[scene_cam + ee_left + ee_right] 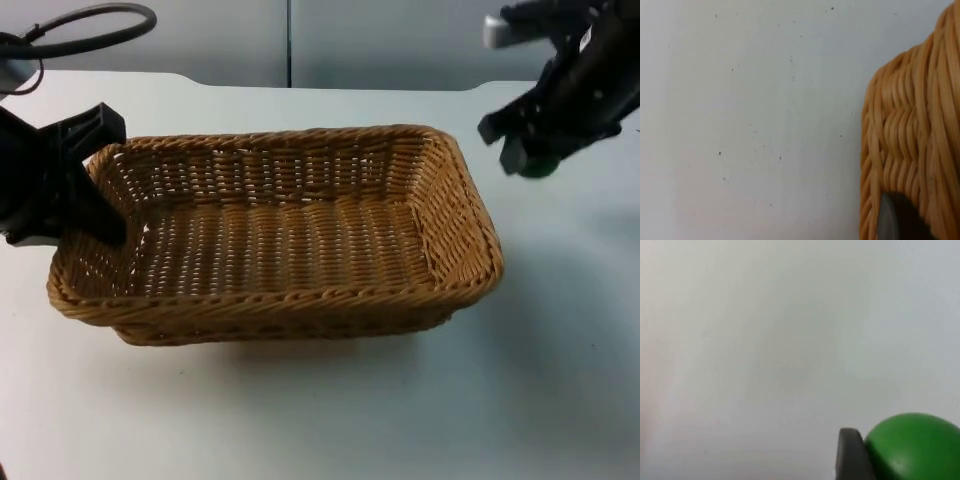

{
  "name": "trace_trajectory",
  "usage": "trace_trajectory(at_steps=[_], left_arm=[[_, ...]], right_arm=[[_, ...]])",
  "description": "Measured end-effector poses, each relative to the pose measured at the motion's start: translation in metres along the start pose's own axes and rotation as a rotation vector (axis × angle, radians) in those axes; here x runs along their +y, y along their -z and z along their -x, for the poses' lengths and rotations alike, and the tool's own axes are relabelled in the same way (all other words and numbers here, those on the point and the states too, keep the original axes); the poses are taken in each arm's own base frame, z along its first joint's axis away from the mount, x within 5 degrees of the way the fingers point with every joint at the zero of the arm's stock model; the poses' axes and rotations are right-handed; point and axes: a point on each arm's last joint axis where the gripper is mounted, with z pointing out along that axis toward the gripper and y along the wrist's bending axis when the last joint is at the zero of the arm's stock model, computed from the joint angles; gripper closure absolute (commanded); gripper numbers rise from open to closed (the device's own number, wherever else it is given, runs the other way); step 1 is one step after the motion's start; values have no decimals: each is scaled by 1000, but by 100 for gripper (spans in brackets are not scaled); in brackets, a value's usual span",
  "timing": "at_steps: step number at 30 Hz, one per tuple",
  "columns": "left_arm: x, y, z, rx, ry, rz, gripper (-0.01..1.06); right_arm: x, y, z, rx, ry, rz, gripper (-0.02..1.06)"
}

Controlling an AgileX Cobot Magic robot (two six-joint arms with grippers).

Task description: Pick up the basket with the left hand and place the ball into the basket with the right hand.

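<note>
White table (330, 420): left gripper (95, 215) grips basket (280, 235) (nothing inside); right gripper (520, 150) holds ball (912, 447).

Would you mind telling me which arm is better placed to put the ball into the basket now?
The right: its pincer grips the green ball, beside the basket. The left pincer holds the basket's rim.

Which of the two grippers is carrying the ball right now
The right gripper: a green ball sits between its fingers, beside the basket. The left gripper grips the basket's rim instead.
</note>
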Motion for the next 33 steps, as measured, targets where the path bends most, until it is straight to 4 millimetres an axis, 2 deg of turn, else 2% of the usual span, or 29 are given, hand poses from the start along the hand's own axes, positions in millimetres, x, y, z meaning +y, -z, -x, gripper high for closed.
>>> trace_trajectory(at_steps=[2, 3, 4, 7, 8, 9, 11, 13, 14, 18, 19, 23, 24, 27, 33], left_arm=[[0, 0, 0, 0, 0, 0, 105], [0, 0, 0, 0, 0, 0, 105], [0, 0, 0, 0, 0, 0, 105], [0, 0, 0, 0, 0, 0, 105], [0, 0, 0, 0, 0, 0, 105], [0, 0, 0, 0, 0, 0, 105], [0, 0, 0, 0, 0, 0, 105], [0, 0, 0, 0, 0, 0, 105], [0, 0, 0, 0, 0, 0, 105], [0, 0, 0, 0, 2, 0, 105], [0, 0, 0, 0, 2, 0, 105], [0, 0, 0, 0, 2, 0, 105], [0, 0, 0, 0, 2, 0, 105], [0, 0, 0, 0, 2, 0, 105], [0, 0, 0, 0, 2, 0, 105]], right_arm=[[-6, 27, 23, -61, -21, -12, 105], [-6, 27, 23, -61, -21, -12, 105], [-7, 41, 33, -92, -31, 2, 105], [1, 79, 56, -161, -64, 153, 105], [8, 90, 60, -168, -70, 238, 105], [8, 90, 60, -168, -70, 238, 105], [23, 106, 64, -159, -77, 425, 105], [43, 115, 59, -97, -26, 590, 105], [43, 115, 59, -97, -26, 590, 105], [81, 122, 51, -1, 91, 682, 105], [81, 122, 51, -1, 91, 682, 105], [127, 128, 46, 36, 222, 696, 105], [127, 128, 46, 36, 222, 696, 105], [156, 129, 40, 54, 309, 653, 105], [164, 125, 40, 52, 288, 602, 105]])
